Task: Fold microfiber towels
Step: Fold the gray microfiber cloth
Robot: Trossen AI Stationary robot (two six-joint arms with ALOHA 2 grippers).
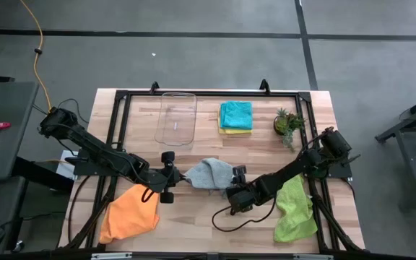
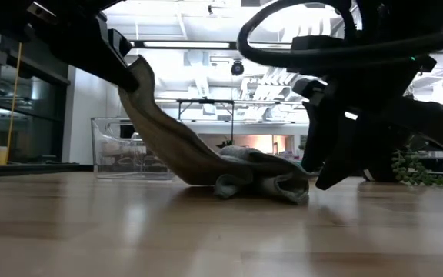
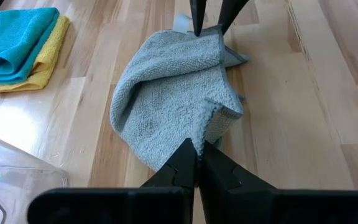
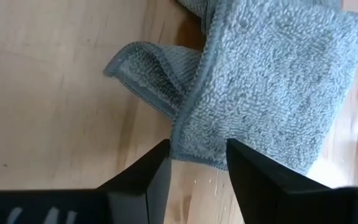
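A grey towel (image 1: 211,173) lies bunched at the table's middle. My left gripper (image 3: 197,155) is shut on its left end, which is raised off the wood (image 2: 141,85); the rest slopes down and rests on the table (image 2: 260,181). My right gripper (image 4: 197,167) is open at the towel's right side, its fingers standing on either side of a corner (image 4: 194,149); whether they touch it, I cannot tell. An orange towel (image 1: 128,213) lies near left, a lime green one (image 1: 295,209) near right. A teal towel (image 1: 235,113) lies folded on a yellow one (image 1: 234,131) at the back. My left gripper pinches the grey towel's hemmed edge at its left end (image 3: 199,142) between its two fingers; one layer or several, I cannot tell. The fingers come slanting down from the table's left. The held end is up off the table, and the towel's other part lies crumpled on the wood.
A clear plastic tray (image 1: 175,119) stands at the back, left of the folded stack. A small potted plant (image 1: 289,124) stands at the back right. A black frame (image 1: 121,95) runs round the table top. Bare wood shows in front of the grey towel (image 1: 201,217).
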